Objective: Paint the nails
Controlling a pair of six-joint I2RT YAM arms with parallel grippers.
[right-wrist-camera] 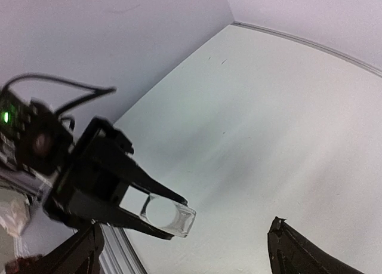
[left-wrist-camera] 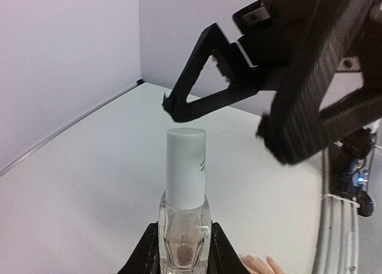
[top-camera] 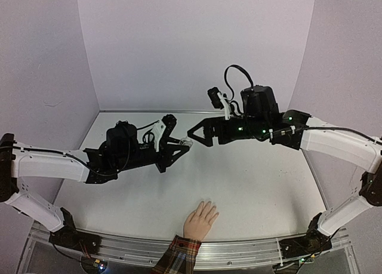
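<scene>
My left gripper is shut on a small clear bottle with a white cap and holds it above the middle of the table. In the left wrist view the bottle stands upright between my left gripper. My right gripper is open and empty, its tips just right of the cap. In the right wrist view the bottle lies ahead of my right gripper, between its spread fingers. The peach hand lies flat at the near edge. Its nails are too small to make out. Fingertips show below the bottle.
The hand's red plaid cuff crosses the metal rail at the table's near edge. White walls close the back and sides. The white table lies under both arms.
</scene>
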